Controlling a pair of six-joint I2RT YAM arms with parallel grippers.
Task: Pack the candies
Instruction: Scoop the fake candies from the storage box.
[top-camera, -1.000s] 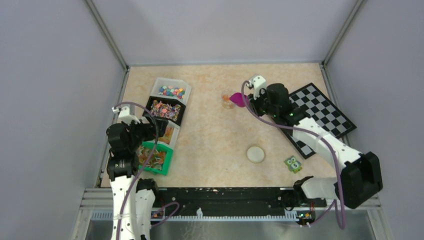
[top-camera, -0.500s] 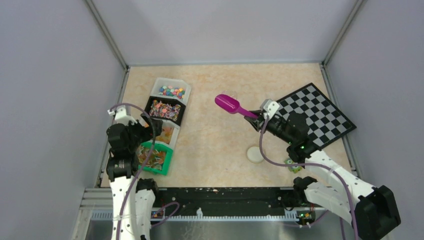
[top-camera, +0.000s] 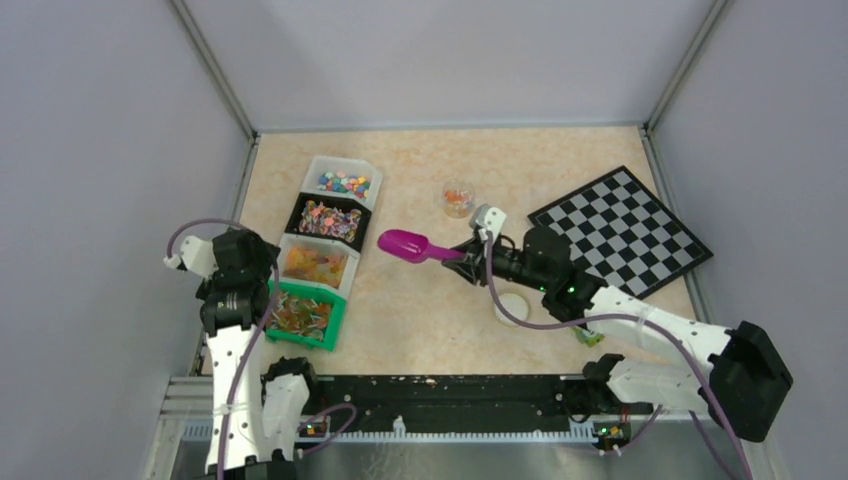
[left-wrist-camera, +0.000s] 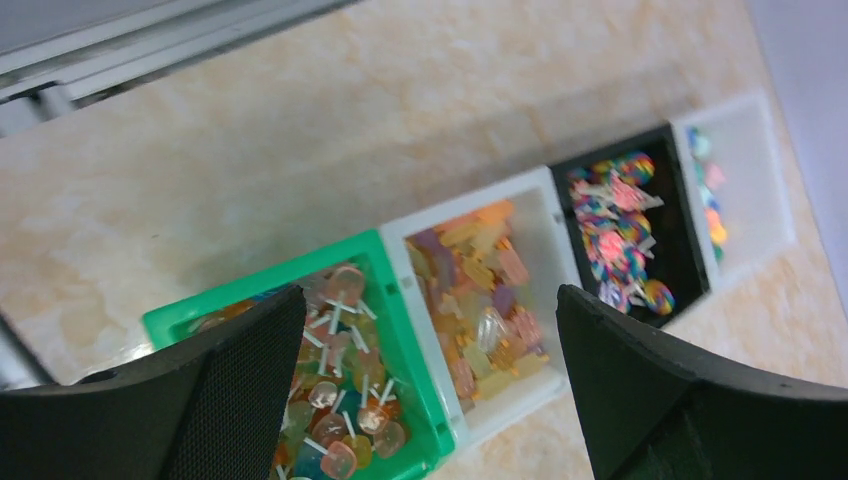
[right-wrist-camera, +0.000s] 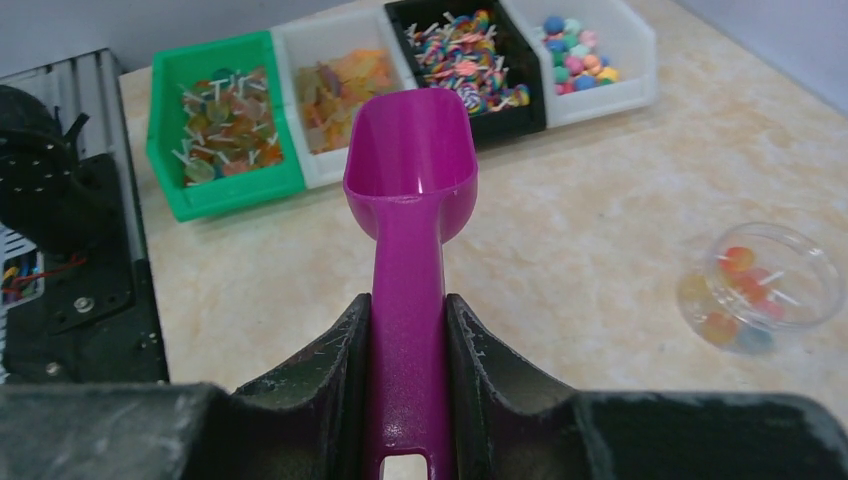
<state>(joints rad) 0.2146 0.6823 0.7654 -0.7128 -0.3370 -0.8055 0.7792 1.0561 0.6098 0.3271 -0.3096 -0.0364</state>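
The candies fill four bins in a row at the left: tiny multicoloured pieces in the far clear bin (top-camera: 343, 183), lollipops in the black bin (top-camera: 330, 219), orange gummies in the white bin (top-camera: 318, 265), and lollipops in the green bin (top-camera: 303, 315). My right gripper (right-wrist-camera: 410, 300) is shut on the handle of a magenta scoop (top-camera: 405, 244). The scoop's bowl (right-wrist-camera: 411, 150) is empty and hangs over the table just right of the bins. A small clear cup (top-camera: 458, 198) holds a few candies. My left gripper (left-wrist-camera: 430, 292) is open just left of the green and white bins, holding nothing.
A checkerboard (top-camera: 620, 235) lies at the right. A round cream lid (top-camera: 512, 308) sits under the right arm, and a green owl block (top-camera: 588, 335) lies near the front edge. Grey walls enclose three sides.
The right arm has swung the scoop from the clear cup to the left, toward the bins. The left arm has drawn back to the left, off the bins.
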